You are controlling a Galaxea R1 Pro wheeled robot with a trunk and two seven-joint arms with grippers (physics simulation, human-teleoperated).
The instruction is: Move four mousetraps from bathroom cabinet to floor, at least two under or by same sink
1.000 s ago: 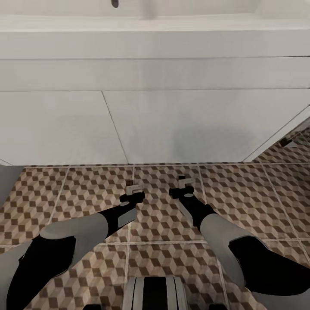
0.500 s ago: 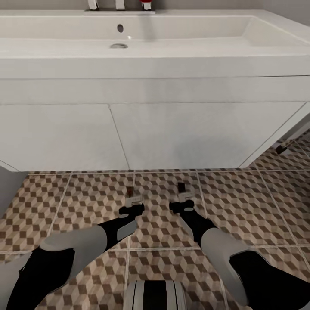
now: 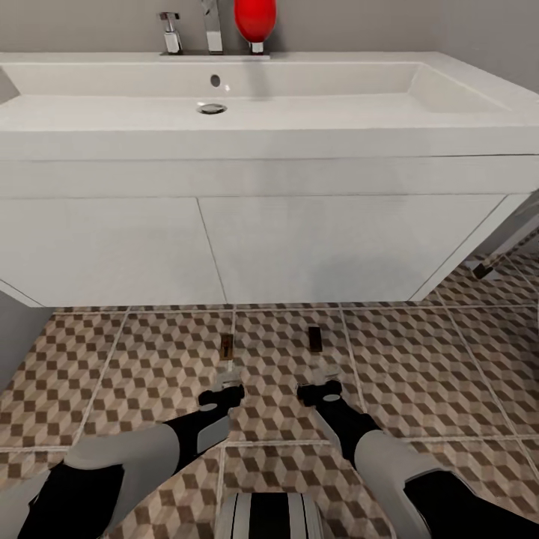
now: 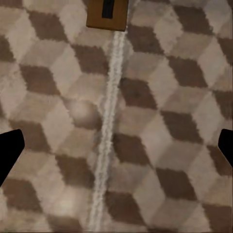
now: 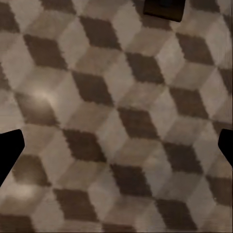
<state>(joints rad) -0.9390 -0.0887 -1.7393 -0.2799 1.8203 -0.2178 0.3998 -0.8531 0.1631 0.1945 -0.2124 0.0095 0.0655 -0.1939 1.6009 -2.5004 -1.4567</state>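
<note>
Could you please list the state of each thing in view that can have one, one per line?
Left mousetrap: lying flat on the floor, released, in front of the sink.
Right mousetrap: lying flat on the floor, released.
Left end effector: open, empty.
Right end effector: open, empty.
Sink: basin empty and dry.
Vanity: both panels closed.

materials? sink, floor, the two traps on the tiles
Sink: looks like glossy white ceramic, smooth with soft highlights. Floor: glazed tile, printed cube pattern, pale grout lines. Left trap and right trap: probably wood, flat tan-to-dark-brown slabs; any metal parts are too small to tell.
</note>
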